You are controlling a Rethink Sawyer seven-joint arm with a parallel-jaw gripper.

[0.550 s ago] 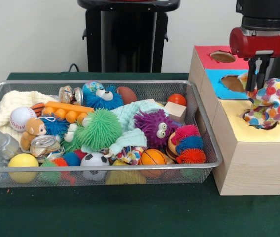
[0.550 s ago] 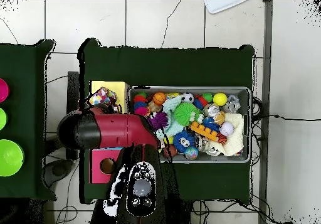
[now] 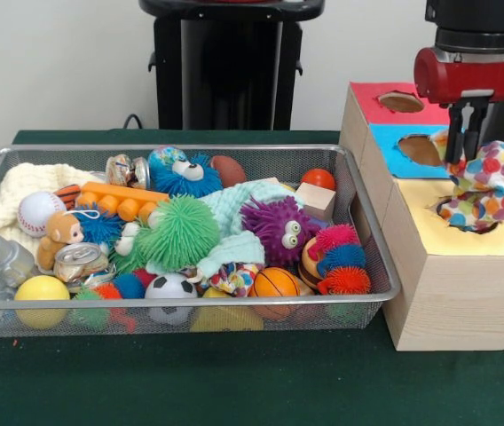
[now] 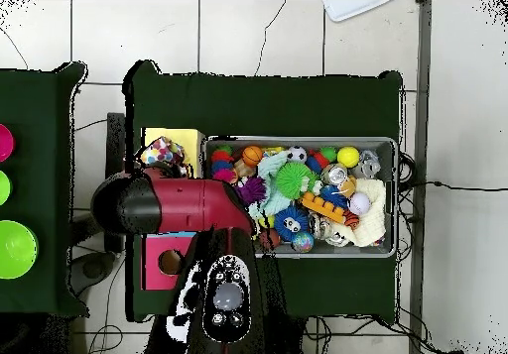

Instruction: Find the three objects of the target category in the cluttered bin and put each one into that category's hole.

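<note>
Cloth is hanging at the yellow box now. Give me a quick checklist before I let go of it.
1. Grip: gripper shut on the spotted cloth at its top edge. Ok.
2. Position: cloth hangs over the hole in the yellow top of the largest box, not the blue-topped hole. Ok.
3. Cloth inside the hole: lower part reaches the opening, but most bunches above and spreads past the rim. Not ok.
4. Free drop on release: cannot tell.
5. Remaining targets: another spotted piece shows in the wire bin near the front. Ok.
</note>
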